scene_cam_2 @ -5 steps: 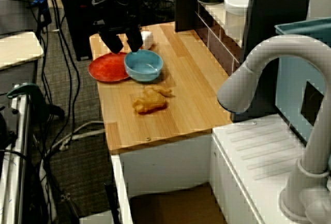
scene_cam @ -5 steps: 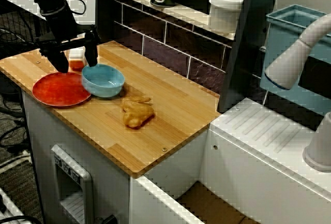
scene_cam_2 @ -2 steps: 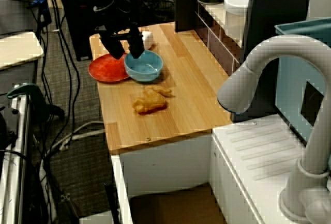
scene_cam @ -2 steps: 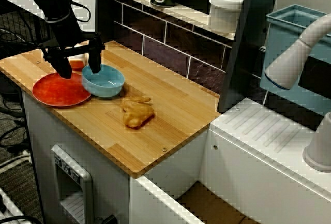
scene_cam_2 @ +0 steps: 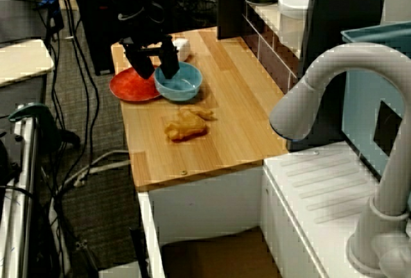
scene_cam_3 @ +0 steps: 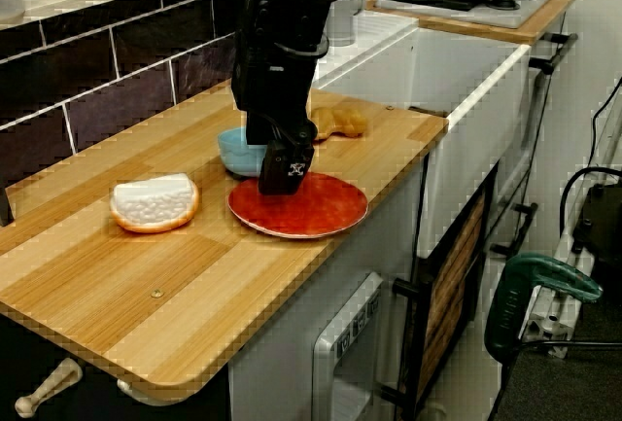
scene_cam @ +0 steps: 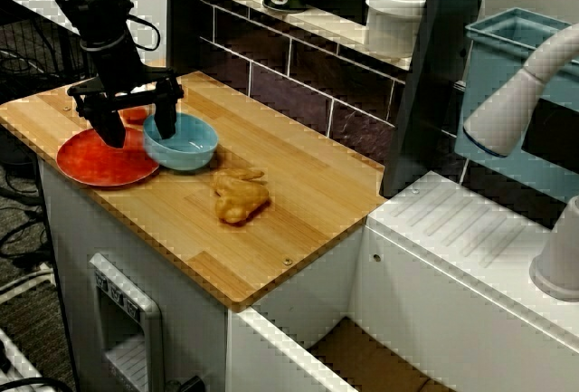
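Spread apart and gripping nothing, the claw points straight down over the wooden counter, with the rim of the blue bowl standing between its two dark fingers. One finger reaches down inside the bowl, close against the wall. The other hangs outside it, low over the red plate. Whether either finger touches the rim cannot be told from any view. In the view from the sink side, the claw straddles the bowl's edge on the side that meets the plate, and bowl and plate lie edge to edge directly beneath it. In the view from the counter's end, the claw hides much of the bowl, while the plate spreads out under the nearer finger. Behind the claw, toward the tiled wall, sits a white lump in an orange rind, near but apart. Beyond the bowl, well away from the claw, lies a yellow-brown toy chicken.
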{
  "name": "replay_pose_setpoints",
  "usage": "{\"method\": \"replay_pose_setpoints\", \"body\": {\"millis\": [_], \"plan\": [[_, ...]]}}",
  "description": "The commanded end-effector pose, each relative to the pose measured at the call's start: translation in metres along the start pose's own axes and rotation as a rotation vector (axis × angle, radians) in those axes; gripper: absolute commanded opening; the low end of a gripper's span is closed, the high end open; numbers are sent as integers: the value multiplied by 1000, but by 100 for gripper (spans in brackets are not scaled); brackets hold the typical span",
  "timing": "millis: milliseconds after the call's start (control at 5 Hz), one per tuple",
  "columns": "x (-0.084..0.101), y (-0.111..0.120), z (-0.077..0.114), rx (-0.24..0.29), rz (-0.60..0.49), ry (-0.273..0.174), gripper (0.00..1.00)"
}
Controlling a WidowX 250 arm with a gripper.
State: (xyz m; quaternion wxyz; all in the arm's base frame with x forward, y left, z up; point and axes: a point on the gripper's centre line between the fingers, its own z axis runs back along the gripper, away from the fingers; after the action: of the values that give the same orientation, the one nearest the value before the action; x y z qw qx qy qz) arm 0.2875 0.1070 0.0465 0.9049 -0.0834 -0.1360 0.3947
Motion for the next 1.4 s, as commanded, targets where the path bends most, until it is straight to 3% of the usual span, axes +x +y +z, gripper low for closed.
{"method": "replay_pose_setpoints", "body": {"millis": [0, 400, 800, 1000, 1200], "plan": [[11, -4, 7, -16, -4, -21, 0], [21, -6, 15, -35, 11, 24, 0], [32, -20, 20, -96, 4, 107, 0], [35, -32, 16, -117, 6, 114, 0], [26, -50, -6, -81, -37, 100, 0]]}}
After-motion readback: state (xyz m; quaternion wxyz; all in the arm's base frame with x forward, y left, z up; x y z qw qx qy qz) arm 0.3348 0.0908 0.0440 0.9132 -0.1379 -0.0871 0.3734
